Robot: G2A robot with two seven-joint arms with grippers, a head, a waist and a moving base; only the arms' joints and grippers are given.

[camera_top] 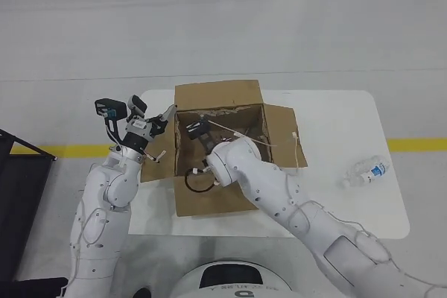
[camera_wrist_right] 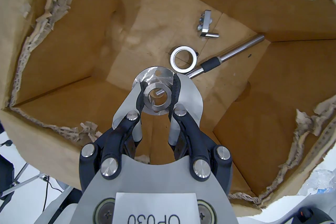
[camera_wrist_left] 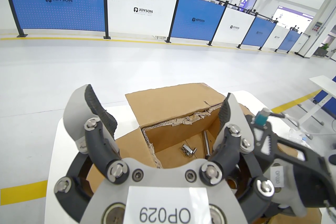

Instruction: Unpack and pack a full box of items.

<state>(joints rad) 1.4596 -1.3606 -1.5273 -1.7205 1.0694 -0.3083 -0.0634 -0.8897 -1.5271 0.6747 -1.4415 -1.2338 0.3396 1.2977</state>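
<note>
Right wrist view: flange is clamped by its hub between the right gripper fingers, low inside the box. Can't tell if it's off the floor. Ring lies just beside the flange. Rod lies flat on the floor, one end under the flange and visible through its bore. Bracket is near the ring, apart from it, close to the far wall. Box rim is torn and ragged.

Top view: box sits mid-table, flaps open, right arm reaching in from 5 o'clock. Left gripper hovers at the box's 10 o'clock corner, fingers wide apart, holding nothing. In the left wrist view, left gripper looks over that corner, with rod and bracket on the floor inside. Black loop is at the box's 6 o'clock side, unclear what it is. Bottle lies on its side on the table at 3 o'clock of the box, well apart.

Progress, my read: packing looks late. Only the bottle is out. Flange is gripped but not yet released in the box. Ring, rod and bracket are back inside. If so, the flange is about to be let go, with the bottle left to go in.
</note>
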